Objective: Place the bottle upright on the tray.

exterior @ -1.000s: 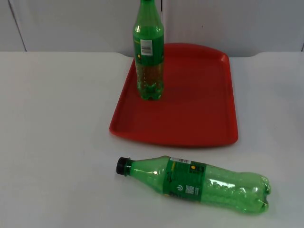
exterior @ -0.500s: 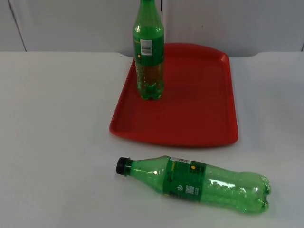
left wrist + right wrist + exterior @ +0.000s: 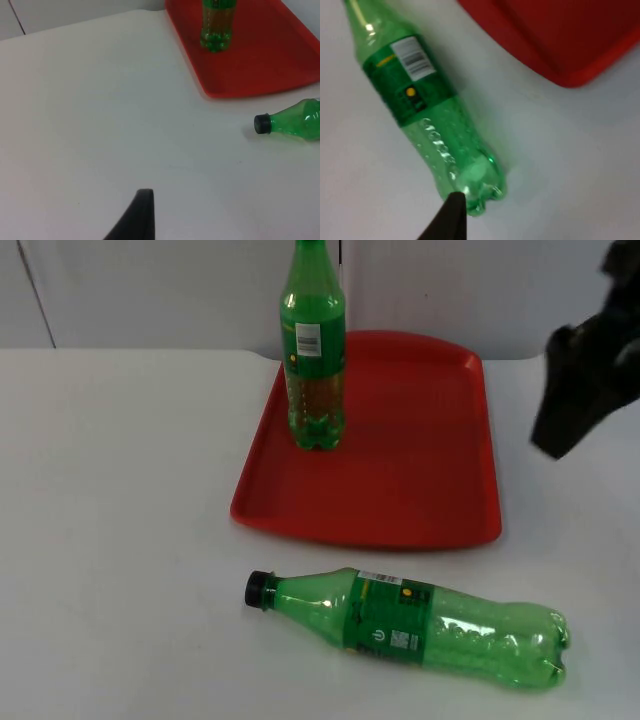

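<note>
Bottle point(image 3: 420, 629) lies flat on the white worktop point(image 3: 120, 540), black cap toward the left, just in front of the red tray's point(image 3: 400, 490) near edge and apart from it. A second green bottle point(image 3: 313, 350) stands upright on the tray's far left part. Right gripper point(image 3: 575, 390) hangs over the worktop just beside the tray's right edge; whether it's apart or together, I cannot tell. Left gripper point(image 3: 137, 215) waits over bare worktop, well apart from the tray, fingers' state also unclear.
</note>
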Available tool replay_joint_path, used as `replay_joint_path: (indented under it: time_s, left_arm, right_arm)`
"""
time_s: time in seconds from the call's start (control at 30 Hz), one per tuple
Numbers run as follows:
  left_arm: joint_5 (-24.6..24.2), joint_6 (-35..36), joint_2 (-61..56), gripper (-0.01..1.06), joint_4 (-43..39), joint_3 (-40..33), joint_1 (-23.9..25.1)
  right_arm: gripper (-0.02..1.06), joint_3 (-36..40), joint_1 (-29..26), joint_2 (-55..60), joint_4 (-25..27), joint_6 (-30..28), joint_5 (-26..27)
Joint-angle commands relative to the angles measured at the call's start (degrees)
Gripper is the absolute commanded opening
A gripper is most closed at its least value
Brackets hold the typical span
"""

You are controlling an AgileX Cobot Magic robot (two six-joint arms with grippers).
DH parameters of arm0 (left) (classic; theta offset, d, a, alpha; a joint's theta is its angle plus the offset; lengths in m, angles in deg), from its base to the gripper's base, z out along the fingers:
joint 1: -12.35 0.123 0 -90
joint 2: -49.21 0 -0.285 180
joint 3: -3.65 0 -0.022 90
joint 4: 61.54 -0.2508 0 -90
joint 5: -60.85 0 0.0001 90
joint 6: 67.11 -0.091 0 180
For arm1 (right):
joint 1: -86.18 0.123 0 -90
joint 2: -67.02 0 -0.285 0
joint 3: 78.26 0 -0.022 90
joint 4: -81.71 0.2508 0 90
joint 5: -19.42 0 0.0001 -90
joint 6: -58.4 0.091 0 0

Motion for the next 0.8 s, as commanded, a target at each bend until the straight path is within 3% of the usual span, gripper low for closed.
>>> replay_joint_path:
  time_s: [0.0, 0.27, 0.43, 0.77]
  left_arm:
    - [0.59, 0.13, -0.18, 1.05, -0.16, -0.28, -0.38]
    - [0.59, 0.13, -0.18, 1.05, -0.16, -0.28, -0.38]
    - [0.59, 0.13, -0.18, 1.05, -0.16, -0.28, -0.38]
    - [0.59, 0.13, -0.18, 1.05, -0.16, -0.28, -0.38]
  right_arm:
    - [1.05, -2.37, 3.46, 2.84, -0.15, -3.31, 0.07]
    - [1.05, -7.97, 11.77, 10.13, -6.22, -5.9, -0.18]
    - [1.05, -9.36, 15.37, 13.52, -6.11, -12.46, 0.12]
    - [1.05, -10.38, 19.44, 18.84, -6.14, -12.0, 1.92]
